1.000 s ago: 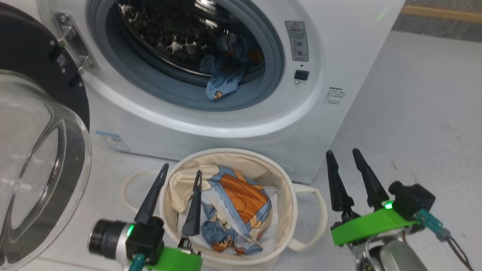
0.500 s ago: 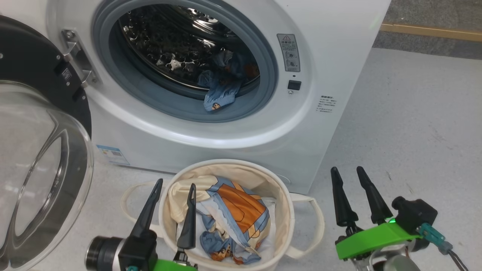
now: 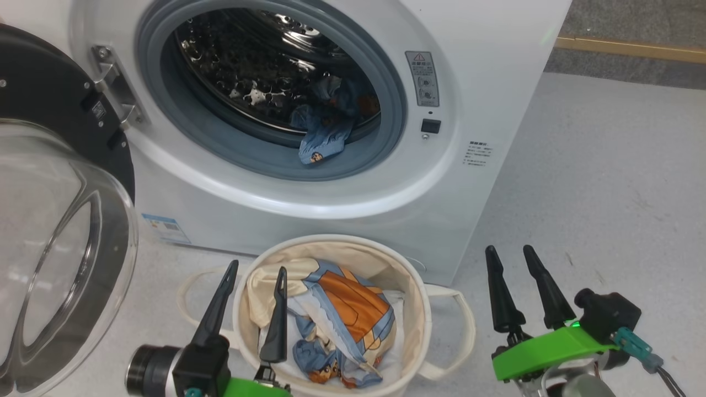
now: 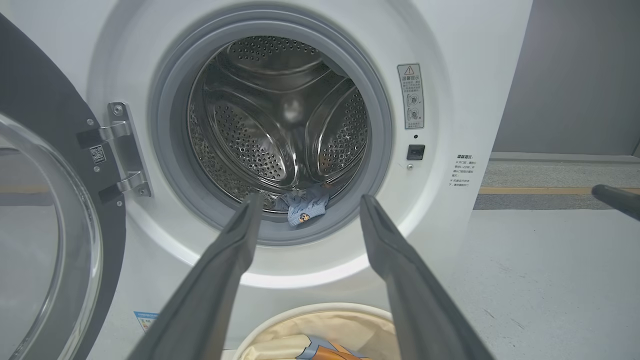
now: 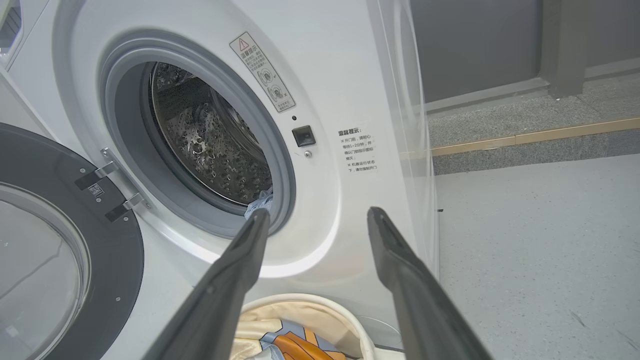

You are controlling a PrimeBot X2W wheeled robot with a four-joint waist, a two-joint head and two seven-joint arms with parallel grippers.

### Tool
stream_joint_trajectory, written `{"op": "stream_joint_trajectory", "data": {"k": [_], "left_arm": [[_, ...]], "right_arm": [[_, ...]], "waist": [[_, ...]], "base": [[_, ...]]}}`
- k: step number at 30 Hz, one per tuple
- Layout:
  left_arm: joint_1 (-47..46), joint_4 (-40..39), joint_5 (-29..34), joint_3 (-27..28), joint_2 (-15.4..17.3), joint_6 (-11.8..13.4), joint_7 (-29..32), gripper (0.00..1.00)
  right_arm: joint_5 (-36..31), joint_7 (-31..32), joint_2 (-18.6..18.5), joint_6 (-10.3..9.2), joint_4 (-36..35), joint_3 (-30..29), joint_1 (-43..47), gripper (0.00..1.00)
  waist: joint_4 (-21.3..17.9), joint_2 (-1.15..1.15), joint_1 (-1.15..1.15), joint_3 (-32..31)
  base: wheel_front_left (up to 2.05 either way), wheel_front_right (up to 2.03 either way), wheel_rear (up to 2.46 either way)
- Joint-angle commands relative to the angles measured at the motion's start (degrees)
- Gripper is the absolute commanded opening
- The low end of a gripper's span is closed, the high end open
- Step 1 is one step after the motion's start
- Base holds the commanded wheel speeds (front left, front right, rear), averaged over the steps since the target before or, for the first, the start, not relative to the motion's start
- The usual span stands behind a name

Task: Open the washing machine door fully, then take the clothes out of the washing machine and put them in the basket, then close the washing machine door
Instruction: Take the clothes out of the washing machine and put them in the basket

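The washing machine stands with its door swung wide to the left. A light blue garment with bears lies in the drum and hangs over the gasket lip. The cream, orange and blue garment lies in the basket in front of the machine. My left gripper is open over the basket's left rim. My right gripper is open to the basket's right, holding nothing.
Grey floor spreads to the right of the machine. A wooden strip runs along a grey wall base at the back right. The open door's glass bowl bulges out at the left.
The head camera tilted, so the whole picture slid downward over the second. Both grippers stay open in the same places relative to the basket; the clothes have not moved.
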Motion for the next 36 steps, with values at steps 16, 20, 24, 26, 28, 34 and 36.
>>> {"op": "stream_joint_trajectory", "data": {"k": [16,20,24,26,28,34,36], "left_arm": [[-15.91,8.11,0.2,5.22,2.73,-6.75,-0.27,1.0],[-25.94,12.58,-1.2,6.28,4.97,-10.9,-0.27,1.0],[-36.24,18.4,-2.34,7.02,7.57,-13.58,0.31,1.0],[-41.36,21.0,-3.04,7.0,8.51,-14.48,1.47,1.0],[-46.11,23.71,-4.33,7.01,9.07,-15.18,3.25,1.0],[-57.29,32.15,-7.92,5.29,10.17,-16.22,8.94,1.0],[-60.0,35.26,-9.46,4.82,10.06,-16.33,10.87,1.0]], "right_arm": [[0.37,-0.7,0.17,0.03,-4.69,1.21,-4.65,1.0],[1.27,-0.7,0.17,0.03,-5.59,1.55,-7.19,1.0],[2.74,-0.7,0.17,0.03,-6.87,2.33,-9.91,1.0],[3.27,-0.7,0.17,0.03,-7.26,2.58,-11.13,1.0],[3.75,-0.7,0.17,0.03,-7.5,2.78,-12.26,1.0],[5.64,-0.7,0.17,0.03,-8.45,3.37,-14.61,1.0],[5.81,-0.7,0.17,0.03,-8.64,3.58,-14.87,1.0]], "waist": [[-2.81,0.0,0.0,15.45],[-4.67,0.0,0.0,21.9],[-6.94,0.0,0.0,27.42],[-7.92,0.0,0.0,29.7],[-8.82,0.0,0.0,31.56],[-10.73,0.0,0.0,34.49],[-11.14,0.0,0.0,34.83]], "base": [[0.0,0.0,0.0],[0.0,0.0,0.0],[0.0,0.0,0.0],[0.0,0.0,0.0],[0.0,0.0,0.0],[0.0,0.0,0.0],[0.0,0.0,0.0]]}}
